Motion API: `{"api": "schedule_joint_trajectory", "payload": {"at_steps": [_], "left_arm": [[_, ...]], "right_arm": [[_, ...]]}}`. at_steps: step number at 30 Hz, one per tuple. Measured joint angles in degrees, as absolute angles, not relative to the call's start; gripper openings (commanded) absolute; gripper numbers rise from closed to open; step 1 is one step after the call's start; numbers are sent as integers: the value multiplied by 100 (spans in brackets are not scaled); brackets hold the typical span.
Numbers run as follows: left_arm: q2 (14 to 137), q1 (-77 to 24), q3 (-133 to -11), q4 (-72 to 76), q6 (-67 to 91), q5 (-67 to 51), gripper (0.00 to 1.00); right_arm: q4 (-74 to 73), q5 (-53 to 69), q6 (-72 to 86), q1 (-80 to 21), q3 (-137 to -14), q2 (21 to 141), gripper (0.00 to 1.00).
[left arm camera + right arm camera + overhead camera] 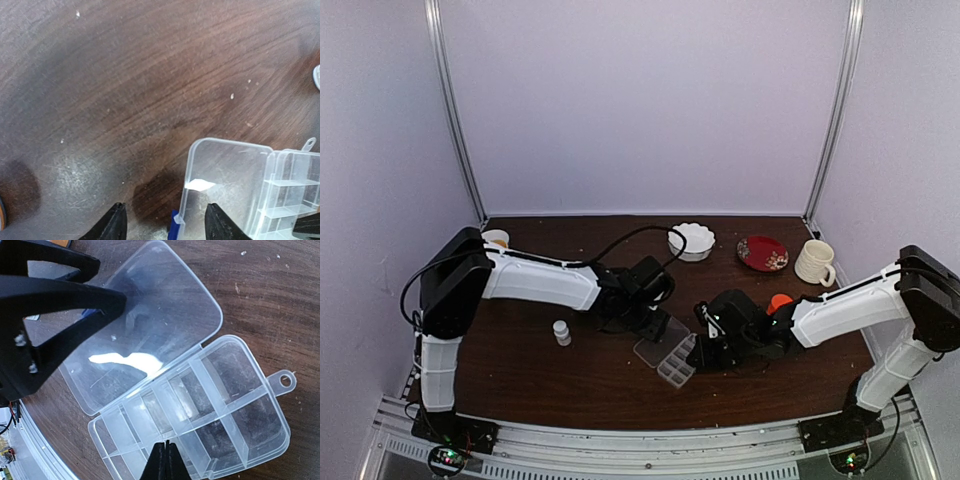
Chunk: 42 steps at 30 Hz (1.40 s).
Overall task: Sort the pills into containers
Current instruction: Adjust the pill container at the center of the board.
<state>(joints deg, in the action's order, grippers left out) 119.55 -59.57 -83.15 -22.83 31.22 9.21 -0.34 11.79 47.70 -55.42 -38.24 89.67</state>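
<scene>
Top view: dark brown wood-grain table [520,385], matte and scuffed. The clear hard-plastic organizer box [676,369] lies open near the centre-front, between the two arms, with its flat lid toward the left arm and its tray of little cells toward the right arm. The left jaws hang over the lid end and the right jaws sit at the tray end; both are too small here to read. A small white bottle [561,332] stands upright left of the box, well apart. At the back are a white scalloped bowl [691,241], a glossy red plate [762,253] and a cream mug [815,262]. Left wrist view: the black tapered fingers [115,227] stand clearly apart, so the left jaws are open. The lid [225,170], with its rounded corner, lies under the gap, and one finger is over it. A small blue bit [174,225] sits at the lid edge; cannot tell what it is. The tray's thin clear dividers show at the right edge. A few tiny whitish marks show on bare wood beyond the box, apart from it. Right wrist view: the right jaws are pressed fully together, slim black tips over the tray's near wall; contact cannot be told. The box is transparent, scratched and round-cornered, with white glare on the lid. It has a hang tab [285,381] with a round hole, and thin walls split the tray into cells of differing sizes. The left arm's black fingers hang over the lid's far corner.
</scene>
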Motion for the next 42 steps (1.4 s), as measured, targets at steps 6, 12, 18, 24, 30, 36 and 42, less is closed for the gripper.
{"api": "schedule_joint_trajectory", "payload": {"at_steps": [6,12,18,24,30,36,42], "left_arm": [[12029,-5983,-8333,-2305,3068,917,57],[12033,-6077,-8342,-2370,3046,893,57],[12055,-6191,-8342,-2357,3052,784,57],[12171,-6226,-8344,-2235,3072,770,57],[12215,-6230,-8396,-2235,3105,934,57],[12232,-6204,-8405,-2268,3144,1135,56],[12237,-6001,-8436,-2370,3107,1234,56]], "right_arm": [[-158,1090,4685,-5566,-3826,8914,0],[-523,980,4543,-5566,-3828,8764,0],[-847,882,4484,-5566,-3791,8602,0],[-915,869,4475,-5566,-3765,8549,0],[-888,871,4499,-5566,-3765,8552,0],[-733,873,4539,-5577,-3804,8663,0],[-523,893,4571,-5603,-3997,8871,0]]}}
